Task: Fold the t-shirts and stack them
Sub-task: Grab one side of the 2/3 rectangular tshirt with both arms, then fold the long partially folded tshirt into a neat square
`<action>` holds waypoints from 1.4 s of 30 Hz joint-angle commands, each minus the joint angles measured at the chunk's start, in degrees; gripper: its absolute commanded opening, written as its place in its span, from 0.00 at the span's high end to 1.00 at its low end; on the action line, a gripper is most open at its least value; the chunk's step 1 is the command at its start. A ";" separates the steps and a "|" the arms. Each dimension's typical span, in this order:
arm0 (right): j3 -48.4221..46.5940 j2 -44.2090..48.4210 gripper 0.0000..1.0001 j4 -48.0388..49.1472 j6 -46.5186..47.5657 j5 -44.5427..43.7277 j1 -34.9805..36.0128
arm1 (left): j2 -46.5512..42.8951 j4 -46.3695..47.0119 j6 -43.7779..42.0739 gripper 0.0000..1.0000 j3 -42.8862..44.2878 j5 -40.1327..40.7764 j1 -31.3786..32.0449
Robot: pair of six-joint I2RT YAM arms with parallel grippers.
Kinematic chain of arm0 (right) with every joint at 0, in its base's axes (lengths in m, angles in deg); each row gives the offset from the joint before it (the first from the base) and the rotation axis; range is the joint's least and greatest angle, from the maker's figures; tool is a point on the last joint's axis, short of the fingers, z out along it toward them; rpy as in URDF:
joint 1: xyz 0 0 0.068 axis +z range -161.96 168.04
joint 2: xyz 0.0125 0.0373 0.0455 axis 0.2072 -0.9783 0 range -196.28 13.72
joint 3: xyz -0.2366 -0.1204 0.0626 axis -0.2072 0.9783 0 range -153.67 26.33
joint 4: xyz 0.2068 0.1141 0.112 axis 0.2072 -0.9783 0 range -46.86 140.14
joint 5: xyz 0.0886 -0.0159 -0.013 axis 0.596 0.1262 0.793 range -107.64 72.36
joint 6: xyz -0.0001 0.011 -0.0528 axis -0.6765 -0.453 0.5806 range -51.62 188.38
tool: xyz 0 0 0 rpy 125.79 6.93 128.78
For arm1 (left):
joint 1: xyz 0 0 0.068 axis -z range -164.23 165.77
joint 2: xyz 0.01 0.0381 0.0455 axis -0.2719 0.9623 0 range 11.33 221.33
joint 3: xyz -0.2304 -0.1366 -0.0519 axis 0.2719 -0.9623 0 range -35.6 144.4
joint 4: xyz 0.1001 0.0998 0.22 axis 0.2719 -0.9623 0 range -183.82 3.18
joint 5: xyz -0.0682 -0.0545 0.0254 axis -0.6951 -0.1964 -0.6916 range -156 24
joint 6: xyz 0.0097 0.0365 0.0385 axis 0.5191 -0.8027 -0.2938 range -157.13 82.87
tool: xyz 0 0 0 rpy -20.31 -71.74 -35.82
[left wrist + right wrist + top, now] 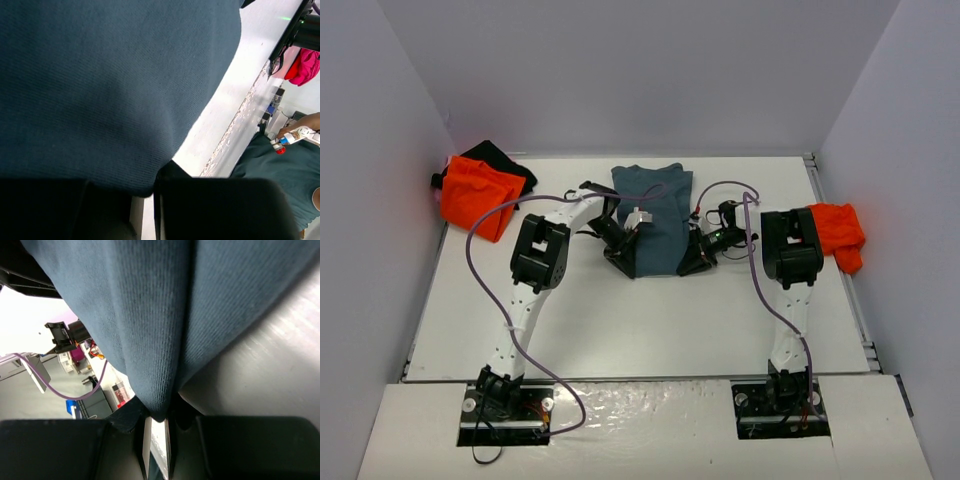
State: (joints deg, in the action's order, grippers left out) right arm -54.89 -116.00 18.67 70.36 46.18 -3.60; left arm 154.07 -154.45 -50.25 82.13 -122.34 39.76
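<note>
Two corners of the blue-grey t-shirt (658, 200) were held, one by each arm. The left hand (623, 252) was clenched on the shirt's near-left corner and the right hand (698, 255) on its near-right corner. Both wrist views showed the knit gathered down into the narrow gap between the fingers. The shirt lay lengthwise at the middle of the counter (650, 320), its collar end toward the far edge.

A folded orange t-shirt (475, 197) sat on a black garment (502, 158) in the far-left corner. A crumpled orange t-shirt (838, 233) lay at the right edge, unfolded.

The main risk lay in the two grips. In the right wrist view the cloth ran into the fingers as a thin bunched ridge, so a quick lift could have pulled it free and left the hem to drop. If one arm had travelled faster or higher than the other, the fold line would have skewed and the shirt would have twisted. Carrying the hem too far could also have dragged the whole shirt toward the far edge instead of doubling it over.
</note>
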 commanded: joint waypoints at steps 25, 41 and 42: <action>7.74 24.17 1.00 -8.17 19.67 -4.94 0.39 | -26.38 -3.37 -8.16 1.00 -9.97 -1.19 -0.87; -2.50 26.91 1.00 -19.67 27.46 -0.45 0.78 | -28.75 -11.30 -14.14 1.00 -9.02 -5.72 -1.05; -4.29 25.84 1.00 -20.38 27.72 -0.36 0.78 | -28.22 -11.47 -14.39 1.00 -8.31 -5.80 -1.14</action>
State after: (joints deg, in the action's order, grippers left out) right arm -49.49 -88.78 3.38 95.77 44.60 -2.83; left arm 130.03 -160.60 -62.27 70.06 -127.25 39.61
